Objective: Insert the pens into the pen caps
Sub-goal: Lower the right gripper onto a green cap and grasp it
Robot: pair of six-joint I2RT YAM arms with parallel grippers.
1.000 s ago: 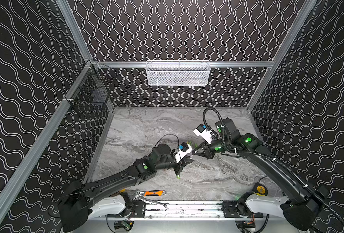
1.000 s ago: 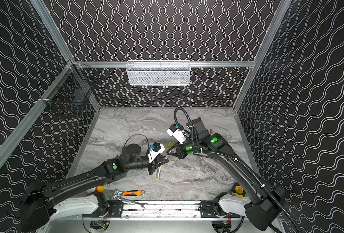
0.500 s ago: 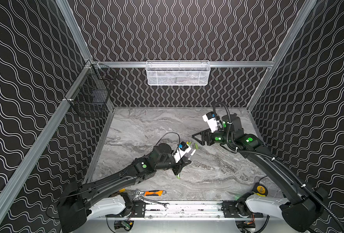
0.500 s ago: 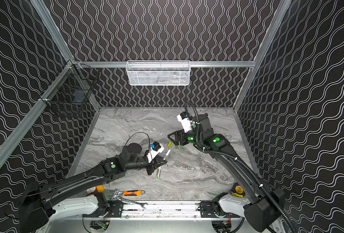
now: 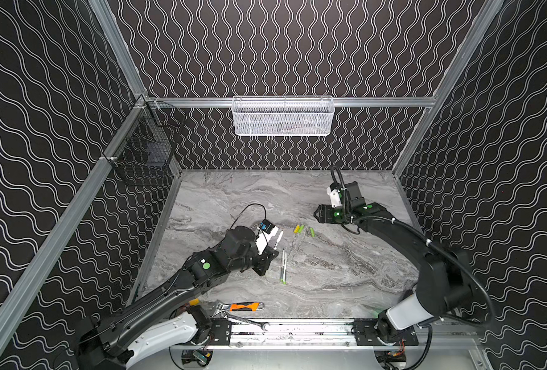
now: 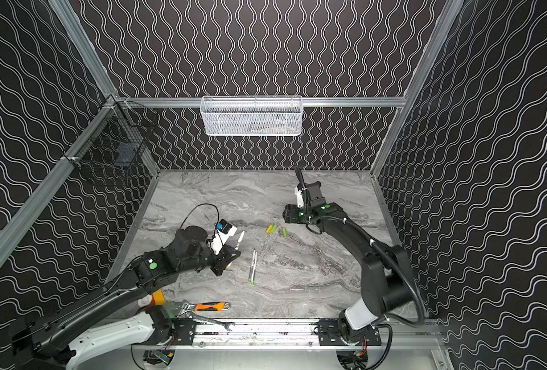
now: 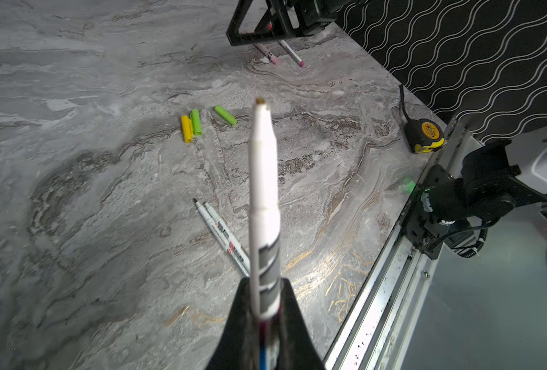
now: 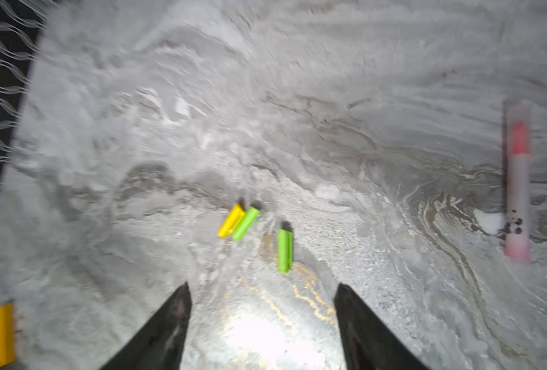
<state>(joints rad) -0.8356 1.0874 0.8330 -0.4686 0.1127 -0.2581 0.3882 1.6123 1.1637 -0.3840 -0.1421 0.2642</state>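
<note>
The rear end of the held pen (image 7: pixel 263 205) sticks out below the left gripper (image 7: pixel 262 288) and looks yellow. In the left wrist view only the white barrel, a grey-and-white printed band and a dull brown nib show. In the top left view just its front part pokes out past the gripper.

Two pink-ended pens (image 7: pixel 267 53) lie on the counter (image 5: pixel 346 282) beneath the right gripper (image 5: pixel 317 216), which hides their upper parts. In both top views the right arm covers them. The right wrist view is smeared with blur: one of them shows there as a pale stick with a red band, and a yellow shape at the corner is cut off and cannot be identified.

The left arm stretches low and forward from the near left. Its gripper is clamped on the held pen, which tilts up towards the back right. The right arm rises from the near right, elbow high, with its forearm reaching to the back of the counter. Its gripper points towards the middle, jaws spread and empty.

Between the two grippers lie the yellow cap (image 5: pixel 296 228) and the green caps (image 5: pixel 312 231). One green cap touches the yellow one and the other lies just beside them. Nearer the rail, two loose pens (image 5: pixel 283 266) lie side by side, touching. Their barrels carry dark print and a red mark, too small to read. The tape measure (image 7: pixel 426 136) has a yellow label with unreadable writing
</note>
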